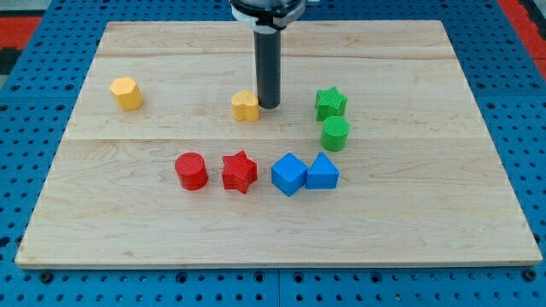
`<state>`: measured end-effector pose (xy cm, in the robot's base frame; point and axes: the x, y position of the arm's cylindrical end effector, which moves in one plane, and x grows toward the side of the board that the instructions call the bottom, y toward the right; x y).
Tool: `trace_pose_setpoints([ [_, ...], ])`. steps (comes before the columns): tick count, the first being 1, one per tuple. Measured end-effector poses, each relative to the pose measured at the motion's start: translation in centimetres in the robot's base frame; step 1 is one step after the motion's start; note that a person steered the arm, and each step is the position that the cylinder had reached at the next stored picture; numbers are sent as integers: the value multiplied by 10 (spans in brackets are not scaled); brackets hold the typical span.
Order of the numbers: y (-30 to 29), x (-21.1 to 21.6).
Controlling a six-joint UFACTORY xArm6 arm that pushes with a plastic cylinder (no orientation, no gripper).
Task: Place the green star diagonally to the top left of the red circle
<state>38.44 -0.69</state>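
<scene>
The green star lies right of the board's middle, just above the green circle. The red circle sits lower left of the middle, with the red star right beside it on its right. My tip rests on the board next to the right side of the yellow heart. The tip is to the left of the green star with a clear gap, and up and to the right of the red circle.
A yellow hexagon lies at the upper left. A blue cube and a blue triangular block sit side by side below the green circle. The wooden board rests on a blue pegboard.
</scene>
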Motion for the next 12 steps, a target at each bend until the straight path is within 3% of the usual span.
trace_pose_setpoints([
  [2, -196, 2],
  [3, -117, -4],
  [5, -41, -76],
  [7, 147, -58],
  [8, 169, -17],
  [10, -6, 3],
  [12, 106, 24],
])
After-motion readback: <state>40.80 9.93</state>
